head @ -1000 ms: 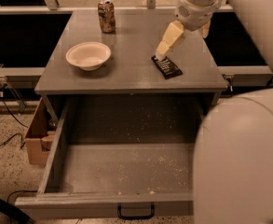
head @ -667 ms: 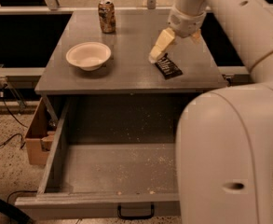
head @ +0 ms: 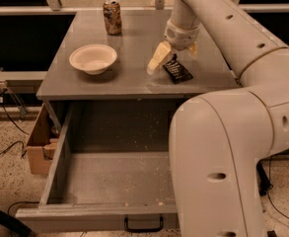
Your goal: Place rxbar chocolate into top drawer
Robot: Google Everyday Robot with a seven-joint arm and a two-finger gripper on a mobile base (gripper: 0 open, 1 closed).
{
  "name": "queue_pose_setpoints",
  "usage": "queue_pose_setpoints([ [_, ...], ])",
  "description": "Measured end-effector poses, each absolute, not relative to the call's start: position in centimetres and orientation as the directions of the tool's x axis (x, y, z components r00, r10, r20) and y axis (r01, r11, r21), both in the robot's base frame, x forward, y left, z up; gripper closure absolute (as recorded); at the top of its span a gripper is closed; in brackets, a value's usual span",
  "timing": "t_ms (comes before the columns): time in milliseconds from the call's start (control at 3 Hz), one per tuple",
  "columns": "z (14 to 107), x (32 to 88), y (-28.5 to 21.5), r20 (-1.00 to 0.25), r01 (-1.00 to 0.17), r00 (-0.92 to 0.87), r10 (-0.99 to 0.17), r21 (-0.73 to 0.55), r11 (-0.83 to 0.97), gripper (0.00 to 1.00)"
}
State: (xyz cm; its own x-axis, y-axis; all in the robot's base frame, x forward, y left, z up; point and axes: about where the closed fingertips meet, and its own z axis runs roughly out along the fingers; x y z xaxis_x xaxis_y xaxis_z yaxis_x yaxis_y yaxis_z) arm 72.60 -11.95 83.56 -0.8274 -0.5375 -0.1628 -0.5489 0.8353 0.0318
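Note:
The rxbar chocolate (head: 178, 71), a flat black-wrapped bar, lies on the grey table top (head: 134, 38) near its front right. My gripper (head: 172, 60) hangs just over the bar's far end, open, with one cream finger (head: 157, 58) to the bar's left and the other (head: 192, 49) behind its right. The bar rests on the table between the fingers. The top drawer (head: 109, 179) is pulled open below the table's front edge, with a speckled bottom and a black handle (head: 143, 226). My arm covers the drawer's right part.
A white bowl (head: 93, 58) sits at the table's left. A brown-gold can (head: 112, 18) stands at the back. A cardboard box (head: 39, 144) sits on the floor left of the drawer. Cables lie on the floor at both sides.
My gripper has moved left and down, from beside the bar to straddling its far end. The arm's big elbow segment has swung further into view. The bar has not moved.

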Motion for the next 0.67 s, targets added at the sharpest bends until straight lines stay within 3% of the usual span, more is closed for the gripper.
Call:
queue_pose_setpoints([
  [333, 81.79, 72.82, -11.35, -0.136, -0.555, -0.827, -0.546, 0.037, 0.831, 0.14],
  [667, 81.52, 72.72, -11.49, -0.123, -0.553, -0.829, -0.545, 0.035, 0.833, 0.38],
])
